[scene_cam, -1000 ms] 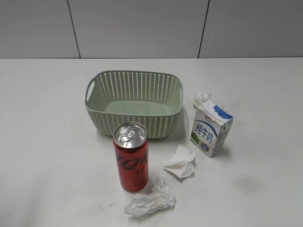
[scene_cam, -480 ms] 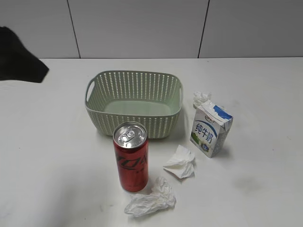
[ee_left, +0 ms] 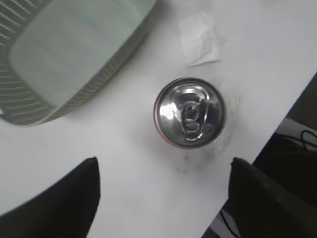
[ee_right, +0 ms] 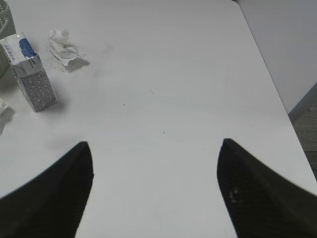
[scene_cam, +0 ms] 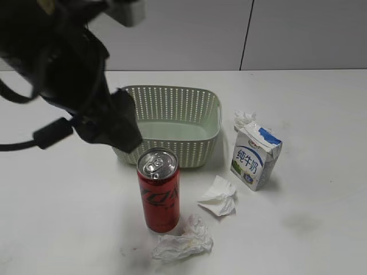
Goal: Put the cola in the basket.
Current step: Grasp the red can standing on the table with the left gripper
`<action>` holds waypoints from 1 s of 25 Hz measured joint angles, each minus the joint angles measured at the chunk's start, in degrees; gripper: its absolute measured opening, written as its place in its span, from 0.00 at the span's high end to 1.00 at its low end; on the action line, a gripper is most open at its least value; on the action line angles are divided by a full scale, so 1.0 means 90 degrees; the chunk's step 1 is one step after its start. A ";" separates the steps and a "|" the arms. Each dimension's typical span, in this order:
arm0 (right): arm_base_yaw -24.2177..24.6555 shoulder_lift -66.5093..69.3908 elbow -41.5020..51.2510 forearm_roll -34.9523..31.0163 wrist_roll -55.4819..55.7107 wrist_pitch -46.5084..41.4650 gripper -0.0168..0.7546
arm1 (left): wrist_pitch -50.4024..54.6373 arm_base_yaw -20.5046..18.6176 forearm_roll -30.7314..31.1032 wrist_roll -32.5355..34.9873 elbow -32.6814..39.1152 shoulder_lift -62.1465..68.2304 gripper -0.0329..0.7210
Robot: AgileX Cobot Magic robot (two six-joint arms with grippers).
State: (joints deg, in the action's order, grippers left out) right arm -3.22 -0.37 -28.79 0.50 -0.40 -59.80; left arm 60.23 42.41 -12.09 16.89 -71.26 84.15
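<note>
The cola [scene_cam: 159, 192] stands upright on the white table, just in front of the pale green basket [scene_cam: 183, 109]. It is a tall red can with a silver top. The basket is empty. My left arm [scene_cam: 80, 80] hangs over the basket's left end and hides it. In the left wrist view the can's top [ee_left: 189, 112] lies below and ahead of my left gripper [ee_left: 163, 166], which is open and empty above the table. The basket [ee_left: 74, 54] shows at upper left there. My right gripper [ee_right: 154, 148] is open and empty over bare table.
A white-and-blue milk carton [scene_cam: 255, 157] stands right of the basket; it also shows in the right wrist view [ee_right: 32, 74]. Crumpled tissues [scene_cam: 245, 119] lie beside the can [scene_cam: 219, 196], in front of it [scene_cam: 183, 243] and behind the carton. The table's edge [ee_right: 277, 94] runs on the right.
My left arm has swung in from the upper left and now hangs over the basket's left end, close above the can. The can, basket and carton have not moved.
</note>
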 joint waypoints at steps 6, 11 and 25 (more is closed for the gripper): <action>0.0000 0.0000 0.0000 0.0000 0.0000 0.0000 0.21 | 0.0038 0.0228 0.0157 -0.0212 -0.0367 0.1027 0.13; 0.0000 0.0000 0.0000 0.0000 0.0000 0.0000 0.21 | 0.0050 0.0228 -0.0130 -0.0260 -0.0656 0.1514 0.13; 0.0000 0.0000 0.0000 0.0000 0.0000 0.0000 0.21 | 0.0144 0.0431 -0.0222 -0.0260 -0.0760 0.2135 0.13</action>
State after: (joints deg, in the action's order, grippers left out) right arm -3.22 -0.37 -28.79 0.50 -0.40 -59.80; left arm 61.52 46.29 -14.08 14.55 -78.10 103.37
